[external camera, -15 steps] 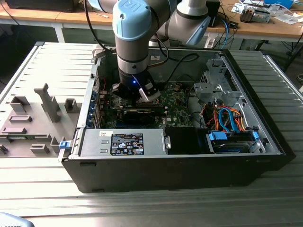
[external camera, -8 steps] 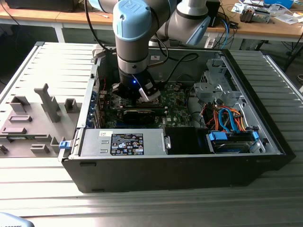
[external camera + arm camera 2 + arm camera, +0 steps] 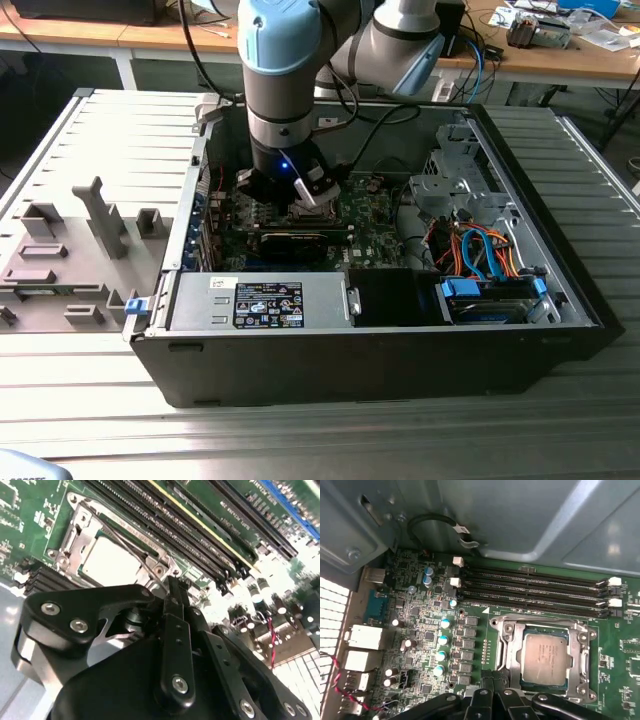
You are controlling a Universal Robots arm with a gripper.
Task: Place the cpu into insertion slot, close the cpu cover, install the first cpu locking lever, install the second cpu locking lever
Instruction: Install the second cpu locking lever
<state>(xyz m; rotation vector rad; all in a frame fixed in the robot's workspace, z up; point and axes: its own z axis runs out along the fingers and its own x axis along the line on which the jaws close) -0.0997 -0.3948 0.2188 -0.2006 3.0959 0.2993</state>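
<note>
Exterior view: an open computer case (image 3: 560,340) lies on its side on a slatted metal bench (image 3: 300,420), so that its motherboard (image 3: 375,225) faces upward and can be reached from above. A robot arm (image 3: 285,90) reaches straight down into the case, its hand (image 3: 300,195) low over the middle of the board, where the processor socket sits. On the exterior view's left, a grey fixture plate (image 3: 70,250) with upright holders rests on the bench, well apart from the work.

Second wrist view: the black hand (image 3: 172,592) is seen from behind, its two fingers (image 3: 176,600) pressed together with no gap and nothing visible between them, their tips down just beside one corner of the socket. The cpu (image 3: 111,560), a silver-grey square, already lies flat in the insertion slot (image 3: 75,575). The cpu cover (image 3: 80,535), a thin metal frame, lies down around the chip. A thin wire lever (image 3: 125,540) runs slanting across near the fingertips; whether the tips touch it I cannot tell.

First wrist view: the cpu (image 3: 545,655) sits square and level in the insertion slot (image 3: 510,672), with the cpu cover (image 3: 582,665) flat around it, framing its top. Long black memory slots (image 3: 535,590) run alongside, just beside the socket. The clenched fingertips (image 3: 490,680) rest at the socket's edge, probably to work a locking lever.
</note>
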